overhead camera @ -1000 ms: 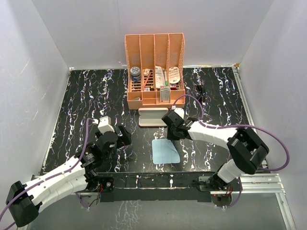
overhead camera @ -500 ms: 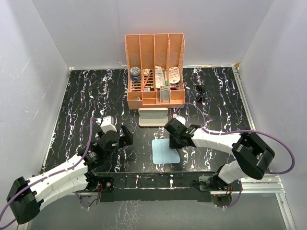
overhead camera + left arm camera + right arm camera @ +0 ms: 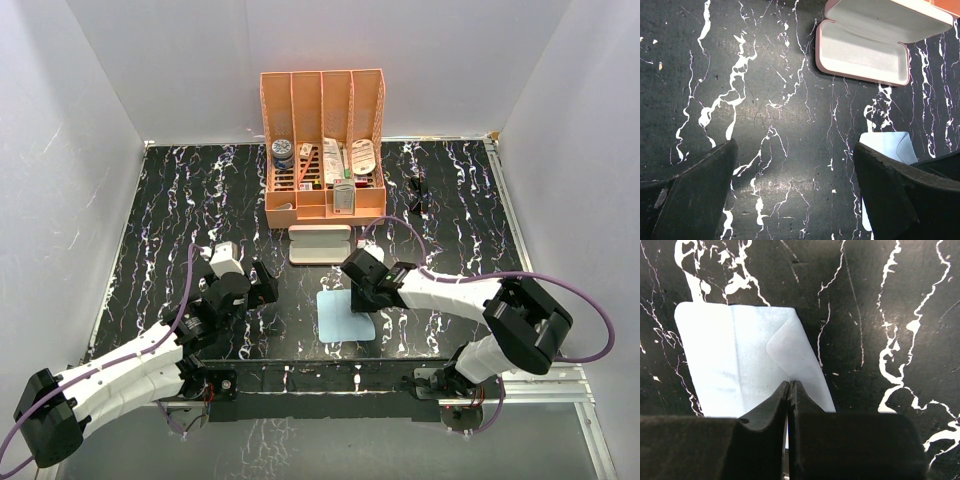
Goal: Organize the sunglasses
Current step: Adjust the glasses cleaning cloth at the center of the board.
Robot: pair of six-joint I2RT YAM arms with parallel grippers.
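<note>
The sunglasses point(image 3: 417, 190) are a small black pair lying on the table right of the orange organizer, far from both grippers. The pink case point(image 3: 320, 243) lies open in front of the organizer, its pale inside point(image 3: 865, 47) empty. A light blue cloth point(image 3: 345, 315) lies flat nearer the arms, one corner folded over point(image 3: 790, 342). My right gripper point(image 3: 790, 384) is shut with its tips over the cloth's right part, and nothing shows between them. My left gripper point(image 3: 795, 190) stands wide open over bare table left of the cloth, holding nothing.
The orange organizer point(image 3: 324, 150) with several upright slots and small items stands at the back centre. White walls close in the left, back and right sides. The black marbled table point(image 3: 180, 200) ends at a metal rail near the arm bases.
My right gripper has drawn back from beside the pink case toward the near side, over the cloth's right part, staying shut. The left arm shifted only slightly.
</note>
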